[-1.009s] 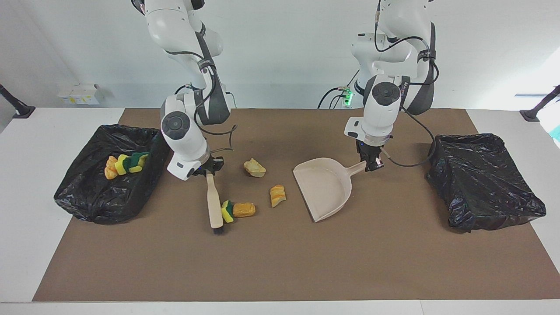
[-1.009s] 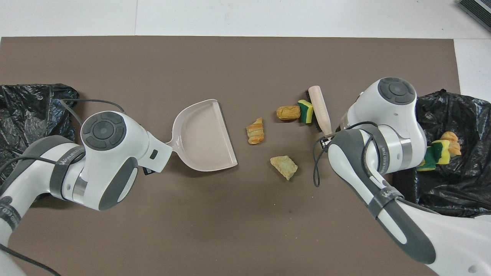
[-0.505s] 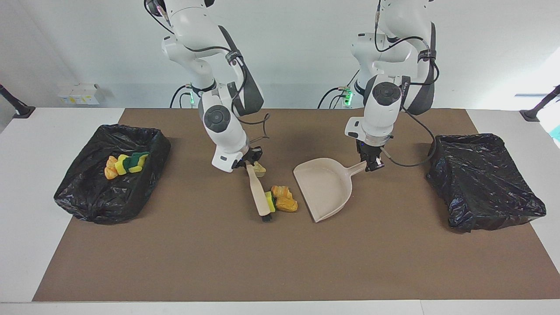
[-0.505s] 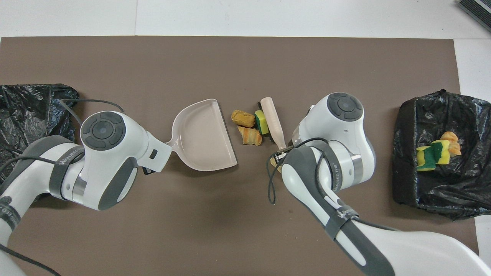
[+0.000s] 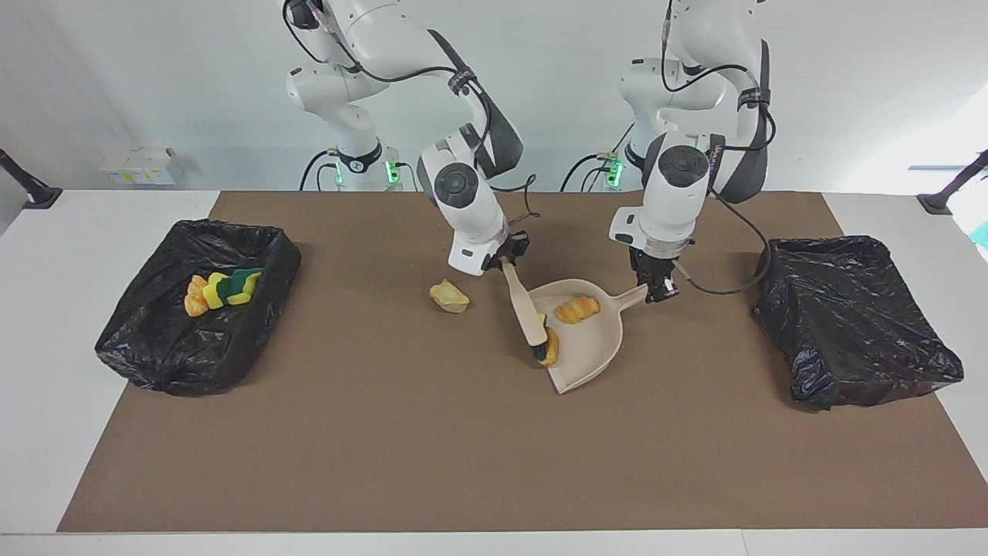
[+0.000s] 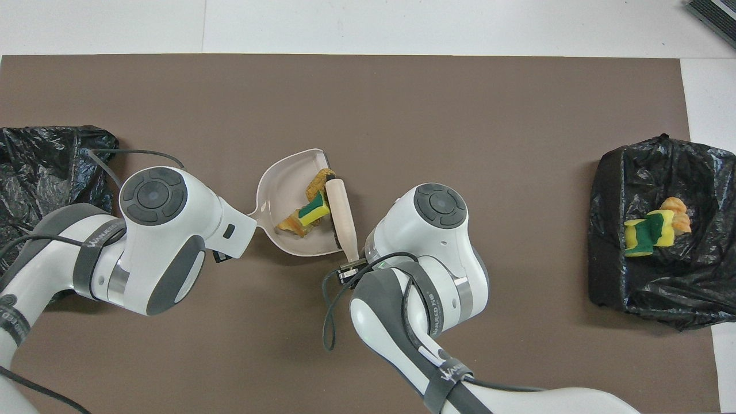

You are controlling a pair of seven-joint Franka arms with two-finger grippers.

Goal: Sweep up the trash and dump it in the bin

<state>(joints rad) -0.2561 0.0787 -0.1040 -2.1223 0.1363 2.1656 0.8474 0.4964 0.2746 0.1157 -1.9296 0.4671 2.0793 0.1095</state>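
Note:
My right gripper [image 5: 505,259] is shut on the handle of the beige brush [image 5: 525,313], whose bristle end rests at the mouth of the beige dustpan [image 5: 590,351]. My left gripper [image 5: 656,289] is shut on the dustpan's handle and holds the pan flat on the mat. Three pieces of trash lie in the pan: an orange bread piece [image 5: 577,309], a green-backed yellow sponge [image 6: 313,210] and a tan piece [image 5: 550,347] against the bristles. A pale bread piece [image 5: 448,296] lies on the mat beside the brush, toward the right arm's end. The overhead view hides it under the right arm.
A black-lined bin [image 5: 147,347] at the right arm's end of the table holds several sponge and bread pieces [image 5: 220,289]. Another black-lined bin [image 5: 853,320] stands at the left arm's end. A brown mat [image 5: 463,463] covers the table's middle.
My right arm swept the brush toward the left arm's end, pushing three pieces into the dustpan and passing the pale piece. The left arm and dustpan stayed still.

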